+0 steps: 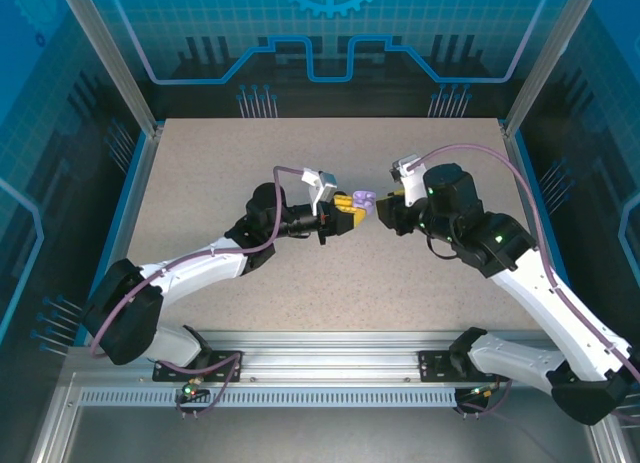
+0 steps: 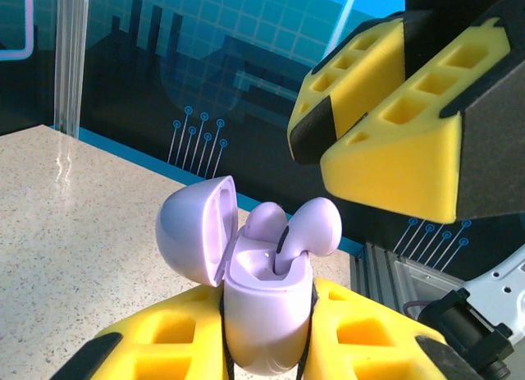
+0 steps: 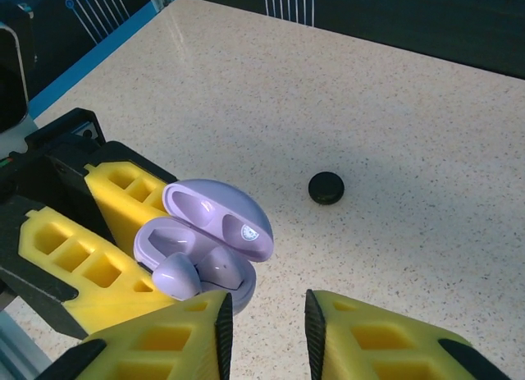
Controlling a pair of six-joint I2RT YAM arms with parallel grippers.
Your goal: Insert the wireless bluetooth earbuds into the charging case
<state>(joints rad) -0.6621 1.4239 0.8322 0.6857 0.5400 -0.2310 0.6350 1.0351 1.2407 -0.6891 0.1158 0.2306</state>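
Note:
My left gripper [image 1: 352, 205] is shut on the body of a lavender charging case [image 2: 267, 302], held above the table with its lid [image 2: 193, 230] hinged open. One lavender earbud [image 2: 267, 220] sits low in its well. The other earbud [image 2: 316, 226] stands higher, its stem in the well and its head tilted out. My right gripper [image 3: 267, 331] hovers just beside the case [image 3: 205, 240], jaws a narrow gap apart with nothing between them. Its left finger [image 3: 164, 343] is right by the raised earbud [image 3: 175, 275].
A small black round case [image 3: 326, 187] lies shut on the speckled table [image 3: 394, 125] beyond the lavender case. Blue-lit walls and metal posts [image 1: 130, 93] bound the table. A metal rail [image 1: 320, 368] runs along the near edge.

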